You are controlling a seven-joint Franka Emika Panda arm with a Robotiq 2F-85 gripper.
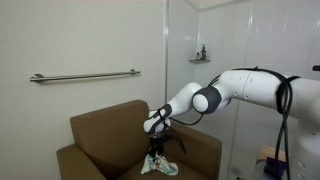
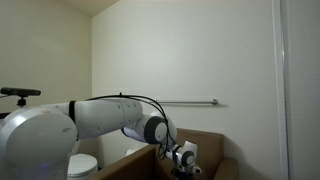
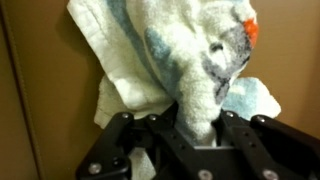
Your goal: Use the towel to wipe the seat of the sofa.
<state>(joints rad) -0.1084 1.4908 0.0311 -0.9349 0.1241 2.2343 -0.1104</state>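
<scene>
Two fingers (image 3: 243, 138) clench a fold of the towel (image 3: 180, 50) between them in the wrist view; cloth fans out toward 12 o'clock from the pinch. Towel white, crumpled, grey-blue print, orange patch at 1 o'clock. In an exterior view the towel (image 1: 160, 163) hangs at 6 o'clock below the fingers, over the brown sofa (image 1: 100, 135) seat.

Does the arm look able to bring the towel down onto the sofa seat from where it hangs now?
Probably yes. The claw is shut on the towel, which hangs low over the sofa seat, and nothing visible lies between them.
</scene>
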